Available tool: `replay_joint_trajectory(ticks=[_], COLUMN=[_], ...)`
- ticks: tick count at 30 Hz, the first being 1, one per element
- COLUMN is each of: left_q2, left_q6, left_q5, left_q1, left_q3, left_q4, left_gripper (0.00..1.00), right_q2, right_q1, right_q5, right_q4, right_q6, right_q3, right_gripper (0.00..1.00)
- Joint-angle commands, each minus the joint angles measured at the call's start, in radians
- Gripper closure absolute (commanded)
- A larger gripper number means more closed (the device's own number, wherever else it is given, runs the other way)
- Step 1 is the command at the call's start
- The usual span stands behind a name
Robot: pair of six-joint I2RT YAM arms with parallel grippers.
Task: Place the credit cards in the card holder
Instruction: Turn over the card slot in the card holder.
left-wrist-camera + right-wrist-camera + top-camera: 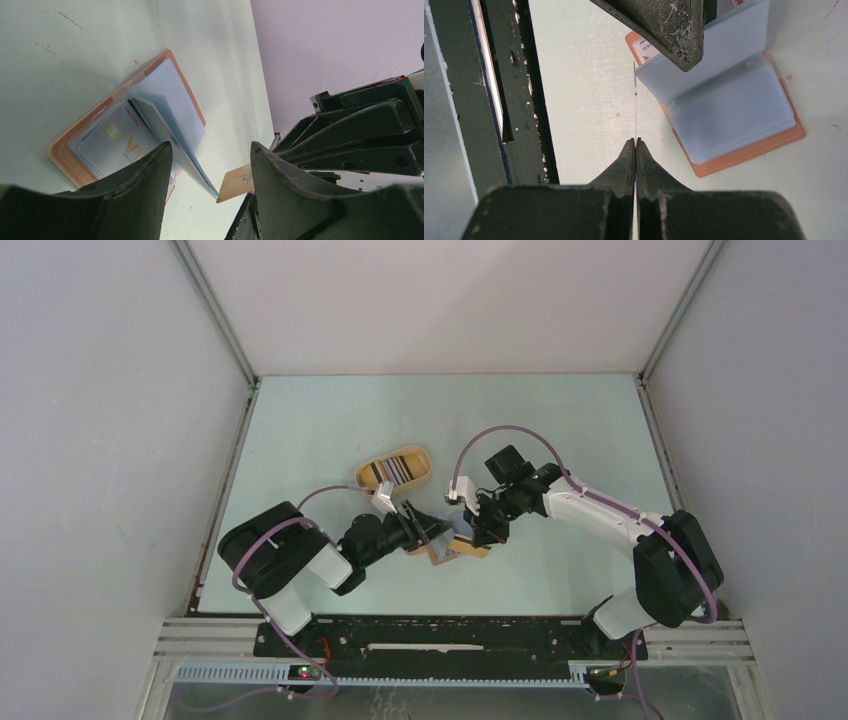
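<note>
Right pincer (pixel 636 142) clenched on credit card (pixel 635 100) beside open card holder (pixel 729 115); left pincer (pixel 211 147) released.

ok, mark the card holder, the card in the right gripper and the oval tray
card holder (pixel 729 112), right wrist view, on its clear inner sleeve.
tan card (pixel 236 181), left wrist view, on its exposed corner.
oval tan tray (pixel 424 466), top view, on its bare right end.

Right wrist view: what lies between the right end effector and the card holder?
The card pinched edge-on in the right end effector reaches to a lifted sleeve of the card holder; otherwise bare table, shown in the right wrist view.
</note>
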Motion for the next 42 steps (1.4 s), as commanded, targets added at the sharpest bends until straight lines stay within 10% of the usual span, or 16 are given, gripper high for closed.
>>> replay_joint_trajectory(ticks=[1,42], left_q2=[0.007,0.011], left_q6=[-0.005,-0.002], left_q5=[0.011,0.016], left_q1=[0.007,0.009], left_q3=[-0.011,-0.005], left_q4=[0.026,0.015], left_gripper=[0.37,0.38], right_q2=[-0.034,-0.011], right_q1=[-0.010,0.001], right_q5=[-0.020,-0.042], right_q4=[0.001,-0.048], right_q6=[-0.007,-0.066], right_q3=[-0.001,-0.001], right_gripper=[1.00,1.00])
